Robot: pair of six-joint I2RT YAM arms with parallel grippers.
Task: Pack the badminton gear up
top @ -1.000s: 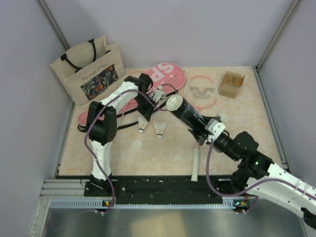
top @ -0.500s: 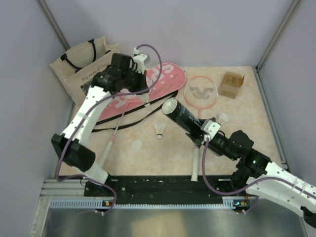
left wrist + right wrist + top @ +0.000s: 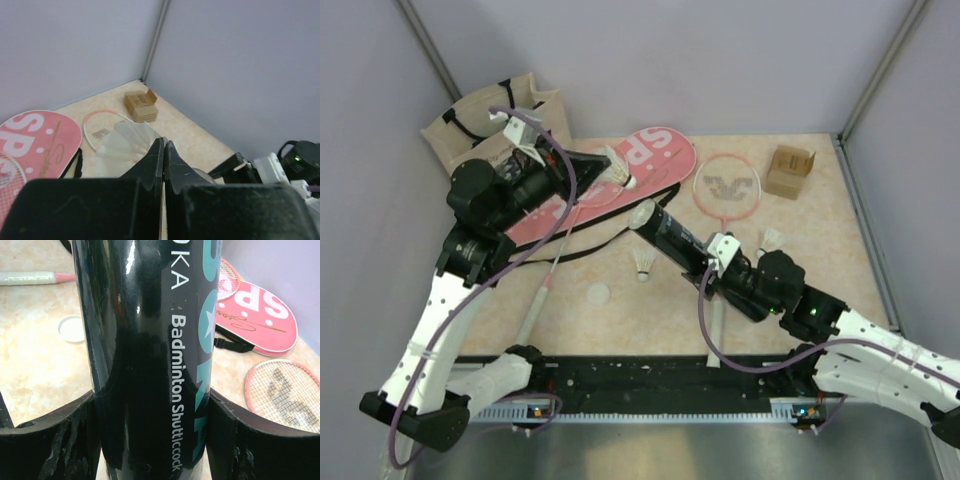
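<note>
Clamping: right gripper (image 3: 710, 258) wrapped round the dark glossy cylindrical tube (image 3: 670, 232), tilted over the middle of the beige table (image 3: 650, 320) | loose white feather shuttlecock (image 3: 642, 264) lying just beside it | left gripper (image 3: 164, 152) pinched tight on a second white feather shuttlecock (image 3: 125, 145), up above the long pink "SPORT" cover (image 3: 660, 150) by the far edge

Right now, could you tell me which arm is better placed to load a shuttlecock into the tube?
Left, likely: the left claw grips a shuttlecock near the open end of the tube, which the right claw holds.
</note>
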